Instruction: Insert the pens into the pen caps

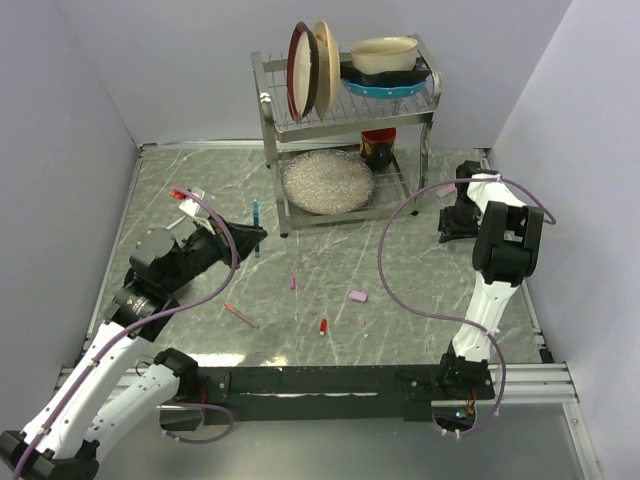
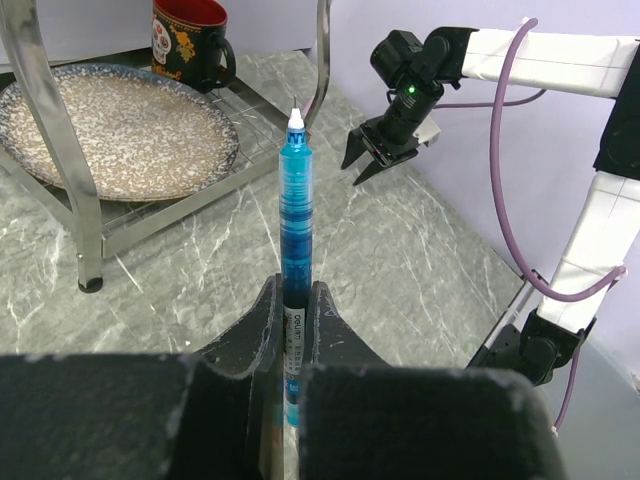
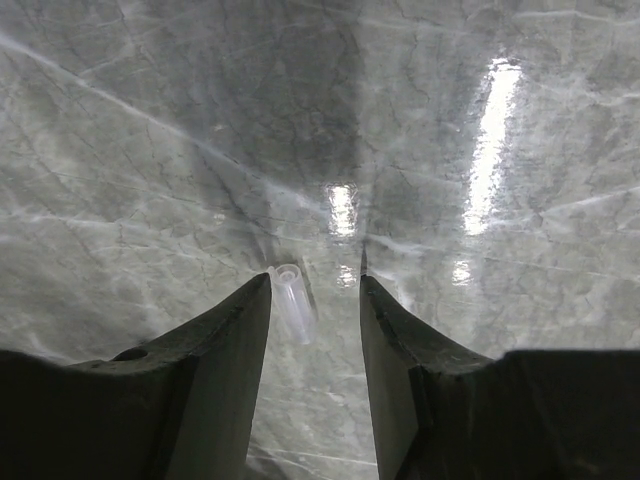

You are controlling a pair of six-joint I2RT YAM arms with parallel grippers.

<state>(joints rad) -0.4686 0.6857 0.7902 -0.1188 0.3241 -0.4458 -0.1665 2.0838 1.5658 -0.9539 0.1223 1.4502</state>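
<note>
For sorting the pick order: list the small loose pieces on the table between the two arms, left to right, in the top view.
reddish-pink pen → magenta cap → red cap → pale pink piece

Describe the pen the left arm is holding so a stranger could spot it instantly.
Find the metal dish rack at the back of the table; beside its front-left leg is the left gripper. Clamped in it is the blue pen, translucent with a white tip; the loose pens are red, pink or white.
</note>
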